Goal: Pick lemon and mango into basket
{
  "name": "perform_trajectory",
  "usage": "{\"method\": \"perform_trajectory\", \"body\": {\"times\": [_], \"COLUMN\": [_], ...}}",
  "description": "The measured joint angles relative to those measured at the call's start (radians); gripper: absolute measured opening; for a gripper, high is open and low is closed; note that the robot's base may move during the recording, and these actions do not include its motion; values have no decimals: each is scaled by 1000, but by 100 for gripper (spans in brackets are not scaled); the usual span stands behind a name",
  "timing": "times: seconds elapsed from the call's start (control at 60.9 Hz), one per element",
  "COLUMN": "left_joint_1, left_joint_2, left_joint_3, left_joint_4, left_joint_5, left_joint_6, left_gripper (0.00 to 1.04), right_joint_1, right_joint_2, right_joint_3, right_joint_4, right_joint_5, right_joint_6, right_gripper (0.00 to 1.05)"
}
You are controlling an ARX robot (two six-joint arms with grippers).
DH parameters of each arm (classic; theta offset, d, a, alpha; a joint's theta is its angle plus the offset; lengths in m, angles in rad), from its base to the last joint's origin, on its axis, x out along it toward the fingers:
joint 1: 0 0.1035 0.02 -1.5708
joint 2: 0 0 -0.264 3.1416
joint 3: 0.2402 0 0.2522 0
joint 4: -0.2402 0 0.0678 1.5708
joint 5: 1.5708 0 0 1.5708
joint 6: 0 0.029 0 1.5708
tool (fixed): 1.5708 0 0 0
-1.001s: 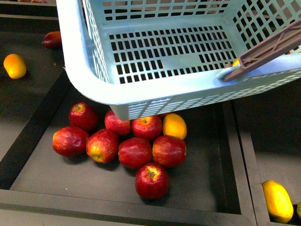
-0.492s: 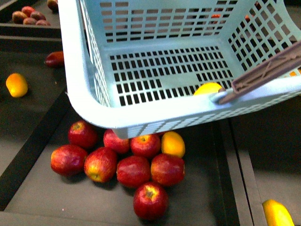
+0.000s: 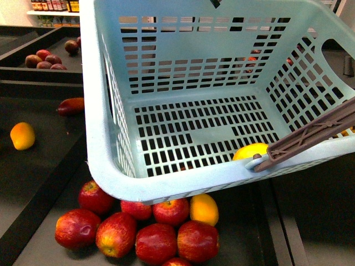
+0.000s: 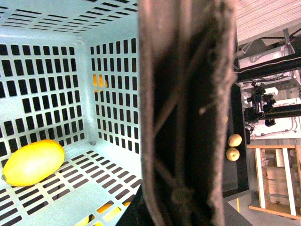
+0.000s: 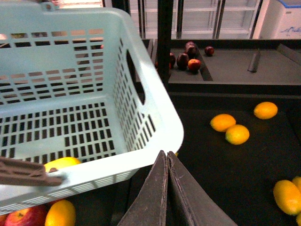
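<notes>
Filling most of the front view, the basket (image 3: 105, 127) sits tilted above the dark surface (image 3: 39, 166), its brown handle (image 3: 310, 133) lying across the rim at 3 o'clock. The lemon (image 3: 249, 151) rests on the basket floor in the corner at 4 o'clock, partly hidden by the rim. At 6 o'clock, red apples (image 3: 155, 241) cluster on the surface with an orange-yellow fruit (image 3: 204, 209) touching them; another such fruit lies alone at 9 o'clock. I cannot tell which is the mango. The right gripper (image 5: 167, 154) hovers near the basket's corner, jaws pressed together on nothing. A blurred handle (image 4: 188, 113) fills the middle of the left wrist view, and I cannot tell how the left jaws stand.
</notes>
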Motion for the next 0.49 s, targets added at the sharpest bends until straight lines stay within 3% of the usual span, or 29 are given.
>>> {"method": "perform_trajectory", "body": {"times": [0.492], "left_joint_1": [0], "left_joint_2": [0], "left_joint_3": [0], "left_joint_4": [0], "left_joint_5": [-1], "left_joint_6": [0], "left_gripper": [5], "right_joint_1": [12], "right_joint_2": [-227], "right_joint_3": [-57], "right_joint_4": [-146], "right_joint_5": [11], "right_joint_6": [-2], "right_gripper": [2]}}
